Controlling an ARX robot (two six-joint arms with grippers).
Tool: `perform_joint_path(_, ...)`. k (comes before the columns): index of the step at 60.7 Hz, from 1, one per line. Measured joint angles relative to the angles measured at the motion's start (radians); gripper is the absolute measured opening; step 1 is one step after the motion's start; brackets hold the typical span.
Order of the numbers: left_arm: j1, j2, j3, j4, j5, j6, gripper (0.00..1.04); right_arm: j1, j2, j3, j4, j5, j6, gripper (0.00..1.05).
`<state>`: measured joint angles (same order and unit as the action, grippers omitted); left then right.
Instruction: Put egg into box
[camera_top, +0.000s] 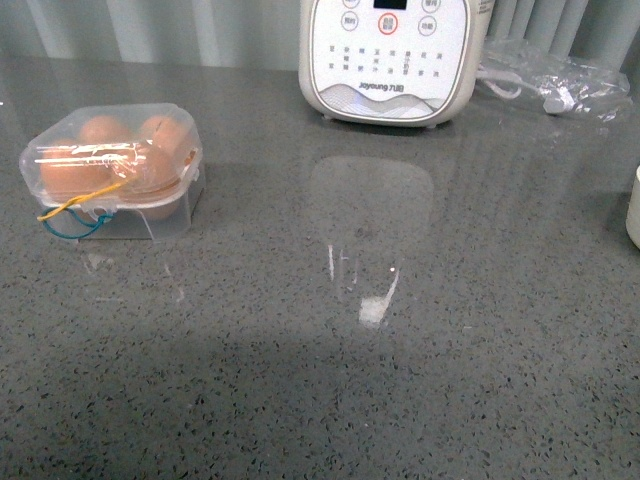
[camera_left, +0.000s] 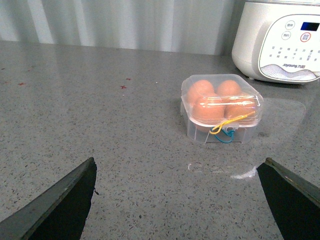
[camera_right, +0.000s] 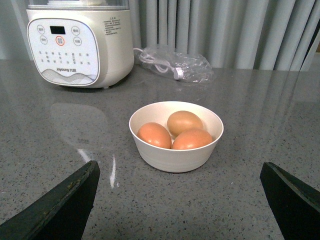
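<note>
Grey counter: my front camera sees the closed box; only my right wrist shows the bowl with eggs. Both grippers gape wide, empty.

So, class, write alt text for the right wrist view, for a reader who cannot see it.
A cream bowl holding three brown eggs sits on a grey speckled counter, framed by the open right gripper. Behind it stand a white appliance and a clear plastic bag before grey curtains.

White blender at counter rear; crumpled plastic bag beside it
</note>
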<state>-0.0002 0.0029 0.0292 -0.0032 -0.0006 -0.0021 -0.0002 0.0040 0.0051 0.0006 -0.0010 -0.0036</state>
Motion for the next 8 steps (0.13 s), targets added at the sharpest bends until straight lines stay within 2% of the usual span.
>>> perform_joint_path(8,0.000,0.000,0.000,0.000,0.000,0.000,0.98,0.000,0.000,0.000,0.000,0.000,0.000,0.98)
